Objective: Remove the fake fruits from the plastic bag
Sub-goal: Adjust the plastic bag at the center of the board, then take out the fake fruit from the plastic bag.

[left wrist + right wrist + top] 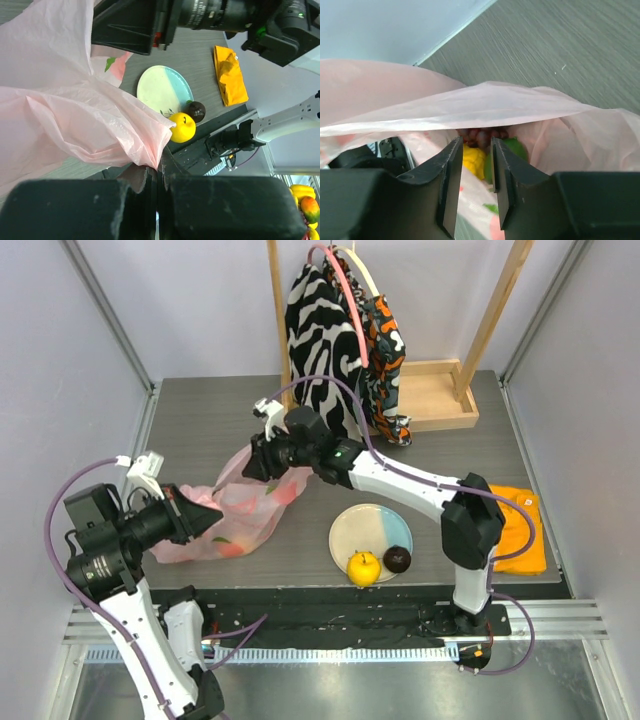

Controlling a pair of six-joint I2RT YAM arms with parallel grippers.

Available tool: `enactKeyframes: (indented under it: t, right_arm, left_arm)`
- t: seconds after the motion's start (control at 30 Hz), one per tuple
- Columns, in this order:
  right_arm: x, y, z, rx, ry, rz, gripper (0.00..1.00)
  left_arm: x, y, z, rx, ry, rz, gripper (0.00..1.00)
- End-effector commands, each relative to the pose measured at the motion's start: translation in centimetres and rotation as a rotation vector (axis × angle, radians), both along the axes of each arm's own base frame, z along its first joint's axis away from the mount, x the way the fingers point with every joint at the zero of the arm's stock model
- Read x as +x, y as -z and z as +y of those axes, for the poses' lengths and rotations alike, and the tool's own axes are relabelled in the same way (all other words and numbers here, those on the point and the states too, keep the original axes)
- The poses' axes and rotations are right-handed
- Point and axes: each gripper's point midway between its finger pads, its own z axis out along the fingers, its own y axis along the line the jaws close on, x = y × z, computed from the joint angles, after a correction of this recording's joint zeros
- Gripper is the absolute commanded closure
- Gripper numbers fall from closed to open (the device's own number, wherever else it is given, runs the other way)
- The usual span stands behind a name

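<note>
The pink plastic bag (245, 515) lies at the left of the table, its mouth toward the back. My left gripper (207, 516) is shut on a gathered fold of the bag (75, 120), close to my left gripper (160, 167). My right gripper (256, 462) is open at the bag's mouth. In the right wrist view my right gripper (476, 145) has its jaws slightly apart with nothing between them. Just beyond the jaws, inside the bag (470, 105), lie a dark red grape bunch (481, 134), a yellow fruit (472, 160) and a green fruit (518, 148). A yellow-orange fruit (364, 567) and a maroon fruit (398, 559) sit on the plate.
The cream-and-blue plate (365, 525) lies right of the bag. A folded orange cloth (520, 525) lies at the right edge. A zebra-striped cloth bag (318, 340) hangs on a wooden stand (440, 400) at the back.
</note>
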Motion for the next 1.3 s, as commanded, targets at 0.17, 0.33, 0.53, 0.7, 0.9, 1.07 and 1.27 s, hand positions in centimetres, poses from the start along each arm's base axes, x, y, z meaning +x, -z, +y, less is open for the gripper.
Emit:
enactKeyframes:
  t: [0.17, 0.33, 0.53, 0.7, 0.9, 1.07, 1.27]
  right_arm:
    - [-6.6, 5.1, -1.4, -0.146, -0.139, -0.114, 0.65]
    - [-10.7, 8.7, -4.4, -0.227, -0.216, -0.187, 0.64]
    - [-7.3, 7.3, -2.5, -0.207, -0.151, -0.234, 0.60]
    - [-3.7, 6.7, 0.4, -0.185, -0.047, -0.220, 0.45]
    - [-2.1, 9.0, 3.5, -0.196, -0.023, -0.178, 0.34]
    - [-0.4, 10.8, 4.6, -0.237, 0.050, -0.199, 0.21]
    - [1.6, 10.9, 6.7, -0.231, 0.121, -0.230, 0.10]
  left_arm:
    - [-0.7, 0.8, 0.0, -0.051, -0.042, 0.126, 1.00]
    - [-2.0, 2.6, -0.2, -0.026, -0.031, 0.185, 1.00]
    - [-4.3, 3.2, 0.2, 0.084, -0.051, 0.249, 1.00]
    - [-3.9, 5.8, 1.2, 0.081, -0.141, 0.338, 1.00]
    - [-2.6, 9.5, 5.5, 0.155, -0.387, 0.576, 1.00]
    - [-2.0, 10.2, 5.7, 0.144, -0.352, 0.681, 1.00]
    - [-2.4, 11.7, 4.0, 0.095, -0.255, 0.718, 1.00]
